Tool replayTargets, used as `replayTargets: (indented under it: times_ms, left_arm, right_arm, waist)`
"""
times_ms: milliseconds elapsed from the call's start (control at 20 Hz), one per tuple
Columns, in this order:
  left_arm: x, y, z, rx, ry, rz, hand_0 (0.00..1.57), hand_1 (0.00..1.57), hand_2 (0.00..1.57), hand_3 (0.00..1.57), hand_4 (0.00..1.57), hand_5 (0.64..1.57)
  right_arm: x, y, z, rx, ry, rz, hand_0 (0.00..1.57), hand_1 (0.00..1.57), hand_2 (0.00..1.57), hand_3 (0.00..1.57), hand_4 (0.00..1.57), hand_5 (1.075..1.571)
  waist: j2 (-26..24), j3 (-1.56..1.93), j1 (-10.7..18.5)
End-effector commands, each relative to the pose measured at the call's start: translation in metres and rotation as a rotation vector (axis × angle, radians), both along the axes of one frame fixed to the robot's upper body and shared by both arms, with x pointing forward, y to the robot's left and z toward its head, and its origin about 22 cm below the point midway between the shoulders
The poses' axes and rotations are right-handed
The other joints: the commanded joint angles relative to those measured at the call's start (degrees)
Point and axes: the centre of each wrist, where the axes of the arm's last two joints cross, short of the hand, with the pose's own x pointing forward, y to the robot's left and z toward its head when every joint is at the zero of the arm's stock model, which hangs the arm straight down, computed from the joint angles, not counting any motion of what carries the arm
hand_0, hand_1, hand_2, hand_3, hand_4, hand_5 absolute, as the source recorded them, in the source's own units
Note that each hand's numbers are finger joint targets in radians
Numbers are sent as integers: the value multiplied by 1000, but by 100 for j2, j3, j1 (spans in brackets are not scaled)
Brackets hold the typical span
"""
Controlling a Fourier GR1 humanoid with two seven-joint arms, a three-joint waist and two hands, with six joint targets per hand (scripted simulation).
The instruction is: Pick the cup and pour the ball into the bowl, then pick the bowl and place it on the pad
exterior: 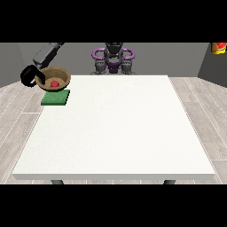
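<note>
At the far left, the hand at the view's left (29,76) hangs beyond the tabletop's (115,128) left rear corner, at the end of a grey arm (46,53) that slants down from the upper left of the view; its black fingers curve round in a hook shape beside the left rim of the brown bowl (54,78), and it looks to be clasping that rim, though the contact itself is too small to make out for certain. The bowl sits immediately to the right of this hand, level with it, and appears to be lifted and tipped slightly towards the camera. Inside the bowl, a little right of the hand and near the bowl's middle, lies the red ball (54,83). Just below the bowl, nearer the camera than the hand and to its lower right, the green pad (56,97) lies flat on the tabletop's left rear corner; the bowl's underside overlaps the pad's far edge in this view, and whether they touch cannot be told. Further right, well apart from the hand, the robot's torso (113,60) stands behind the tabletop's far edge. At the far upper right a red and yellow object (218,48) sits at the view's edge
</note>
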Motion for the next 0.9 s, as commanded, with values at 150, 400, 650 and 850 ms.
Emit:
replayTargets:
  times_ms: [150, 400, 650, 850]
  left_arm:
    - [-14, 22, 11, 19, -71, 50, 0, 0, 0, 0, 1185, 1563]
    - [-15, 24, 45, 15, -103, 2, 0, 0, 0, 0, 1191, 1564]
    - [-8, 18, 25, 25, -92, 19, 0, 0, 0, 0, 1194, 1569]
    - [-4, 3, 27, 21, -47, -5, 0, 0, 0, 0, 1206, 1569]
  right_arm:
    - [14, -2, 27, 39, -109, -18, 1463, 1463, 1413, 835, 0, 1532]
    - [21, 5, 24, -9, -164, -37, 1385, 1385, 1336, 721, 0, 1536]
    - [34, 21, 29, -66, -65, 51, 194, 194, 412, 787, 0, 1454]
    - [22, 18, 0, -69, 19, 94, 0, 0, 0, 0, 0, 1407]
  waist:
    - [419, -1, 58]
    - [662, 5, 137]
    - [503, 0, 152]
    - [102, 6, 165]
